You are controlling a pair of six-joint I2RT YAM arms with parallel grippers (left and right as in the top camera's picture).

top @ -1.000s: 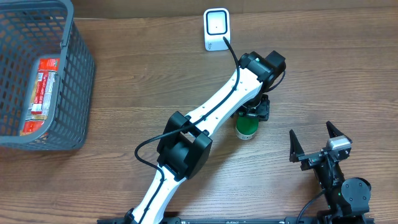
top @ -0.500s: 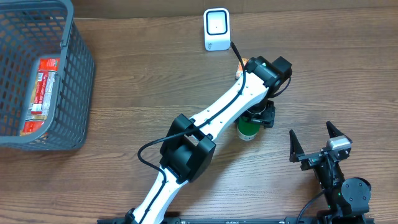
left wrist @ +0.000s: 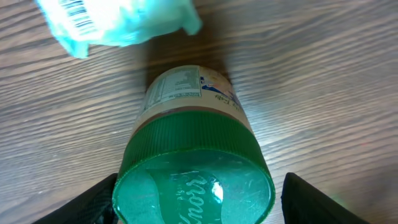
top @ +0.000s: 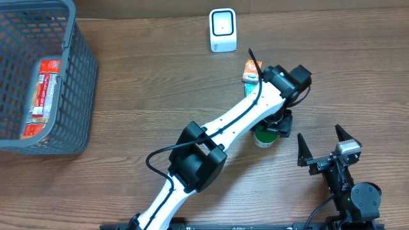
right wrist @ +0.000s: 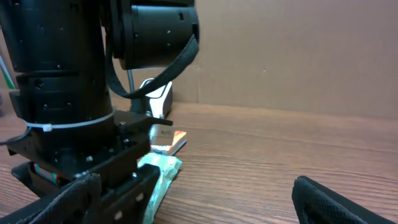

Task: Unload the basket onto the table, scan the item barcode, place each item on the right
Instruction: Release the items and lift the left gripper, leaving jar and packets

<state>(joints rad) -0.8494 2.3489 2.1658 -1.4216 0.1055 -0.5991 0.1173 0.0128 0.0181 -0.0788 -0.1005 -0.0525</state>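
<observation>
A: What has the left gripper (left wrist: 198, 200) got hold of?

B: Nothing clamped, by my reading. Its jaws stand well apart on either side of the jar (left wrist: 189, 143). One finger is close against the green lid and the other shows a clear gap. The jar seems to stand upright on the table, directly under the wrist.

A: Why straddle it like that?

B: Probably to move it aside, which would leave the packet beyond it free for the scanner.

A: What lies ahead of the fingers?

B: Just beyond the jar is a pale packet (left wrist: 118, 22), barcode up. Farther out is an orange packet (top: 251, 70), then the scanner (top: 222, 30), well apart from the jar.

A: And the jar's own barcode?

B: I can't find it. Only a printed panel on the label faces the wrist camera, and from overhead the arm covers most of the jar.

A: The other arm?

B: The right gripper (top: 319, 137) sits off to one side of the jar, spread wide and empty. Far off on the opposite side is a basket (top: 80, 83) with a red packet (top: 43, 96) in it.
</observation>
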